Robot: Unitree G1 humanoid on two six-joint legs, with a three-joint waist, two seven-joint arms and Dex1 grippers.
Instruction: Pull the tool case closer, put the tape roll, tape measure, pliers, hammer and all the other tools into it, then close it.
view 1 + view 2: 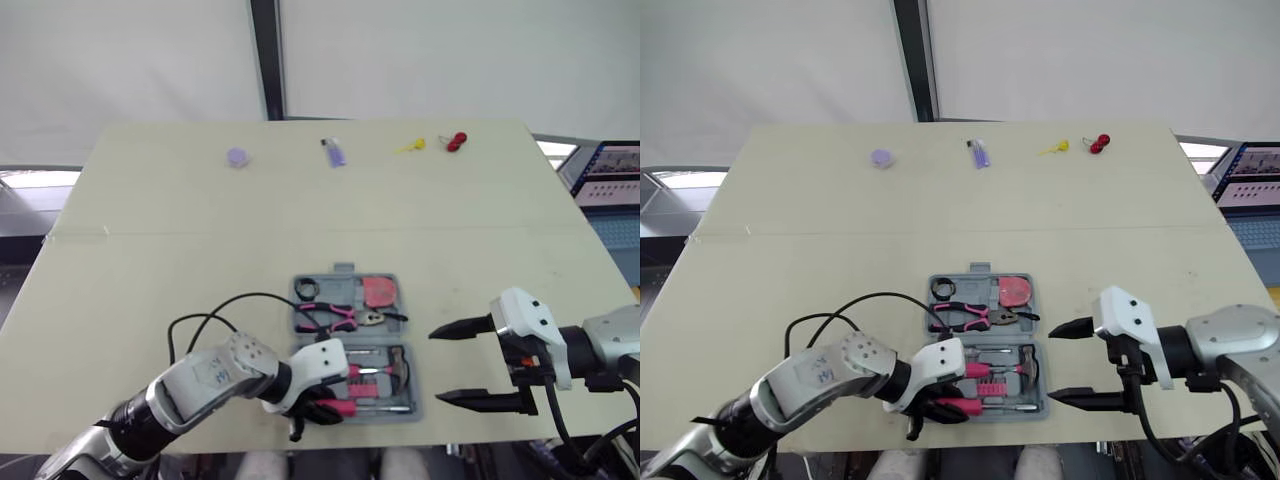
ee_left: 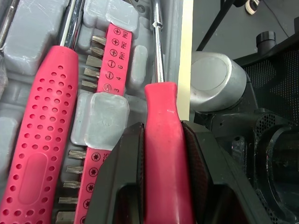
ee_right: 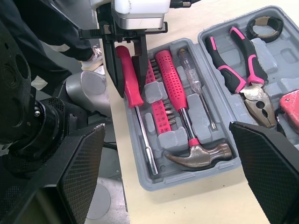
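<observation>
One tool case [image 3: 161, 181] lies open near the front edge of the table [image 1: 150, 220]. Its far half holds one tape roll [image 3: 264, 27] at 11 o'clock, one pair of pliers [image 3: 243, 70] at centre and one tape measure [image 1: 379, 291] at 1 o'clock. The near half holds one hammer [image 3: 196, 154]. The left gripper [image 1: 315, 405], at the case's 7 o'clock, is clamped on one red screwdriver [image 2: 162, 121] (by the handle). The right gripper [image 1: 435, 366], at 3 o'clock, is spread wide and empty.

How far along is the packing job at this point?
Done: the tool case sits at the near edge, holding tape roll, pliers, tape measure and hammer. In hand: left gripper, jaws shut on the pink screwdriver. Left: release it, close the case; right gripper is open beside it.
</observation>
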